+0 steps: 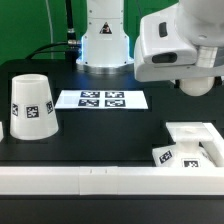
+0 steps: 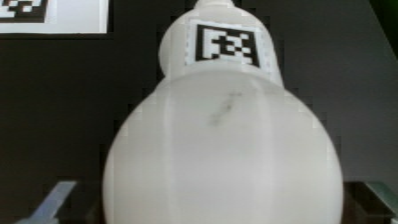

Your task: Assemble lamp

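from my screen the table [image 1: 110, 125] is matte black, with a white rail [image 1: 60, 180] along its near edge and a green backdrop [image 1: 30, 30] behind. the shade [image 1: 32, 105] stands wide end down at the exterior view's left. the marker board [image 1: 102, 99] lies mid-table and the square base [image 1: 195, 145] sits right. on the wrist view the bulb [image 2: 222, 130] lies against black, its tagged neck pointing away from the gripper [image 2: 214, 200]. the fingers [image 2: 54, 200] are closed either side of it, holding it.

The black table [image 1: 110, 135] carries the white cone-shaped shade [image 1: 33, 104], standing wide end down at the exterior view's left. The marker board [image 1: 100, 100] lies flat near the middle. The square base [image 1: 192, 140] sits at the right, near a white front rail [image 1: 70, 180].
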Available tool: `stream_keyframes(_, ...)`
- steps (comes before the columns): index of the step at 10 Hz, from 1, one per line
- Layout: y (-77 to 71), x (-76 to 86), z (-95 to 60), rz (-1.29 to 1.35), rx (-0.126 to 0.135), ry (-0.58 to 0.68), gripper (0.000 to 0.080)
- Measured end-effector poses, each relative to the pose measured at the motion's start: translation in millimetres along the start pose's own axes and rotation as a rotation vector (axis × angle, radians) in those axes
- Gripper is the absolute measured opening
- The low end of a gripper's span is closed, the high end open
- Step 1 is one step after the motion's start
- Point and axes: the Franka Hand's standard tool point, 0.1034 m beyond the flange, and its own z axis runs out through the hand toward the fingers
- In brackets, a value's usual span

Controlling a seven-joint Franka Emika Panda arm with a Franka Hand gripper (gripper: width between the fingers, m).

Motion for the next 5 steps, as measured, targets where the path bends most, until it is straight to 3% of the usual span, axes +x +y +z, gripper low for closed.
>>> stream_keyframes(1, 0.8, 0.0, -14.8, -0.024, 0.003, 0.038, 0.0573)
stream_keyframes(3, -4.2, -7.9, -58.5, -0.039, 0.0, 0.179, 0.0573)
stream_keyframes(5, -9.3, -11.1, -75.0, -0.024, 0.008, 0.257, 0.0573)
